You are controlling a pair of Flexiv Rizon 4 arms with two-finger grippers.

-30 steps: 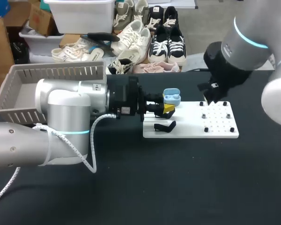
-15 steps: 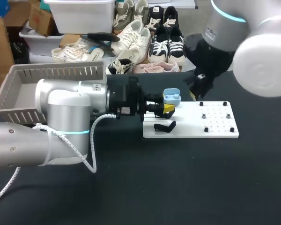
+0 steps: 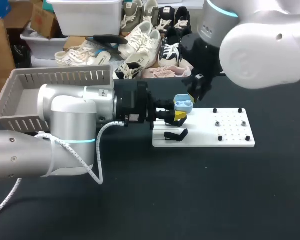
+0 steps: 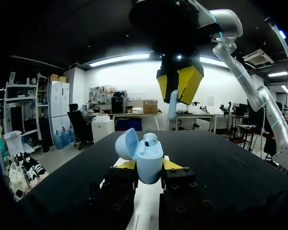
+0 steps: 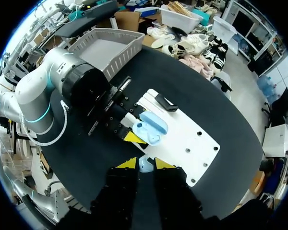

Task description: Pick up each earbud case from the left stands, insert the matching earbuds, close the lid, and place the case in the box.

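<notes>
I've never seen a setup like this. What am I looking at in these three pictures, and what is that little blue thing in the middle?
This is a robot with a left arm and a right arm at a black table. One picture looks down from above and behind it; the two round ones come from cameras on each wrist. The left hand grips a light blue earbud case, lid open, with a seated earbud in it. The right hand hovers above, pinching a second earbud. Also on the table: a white board and a grey basket.
</notes>
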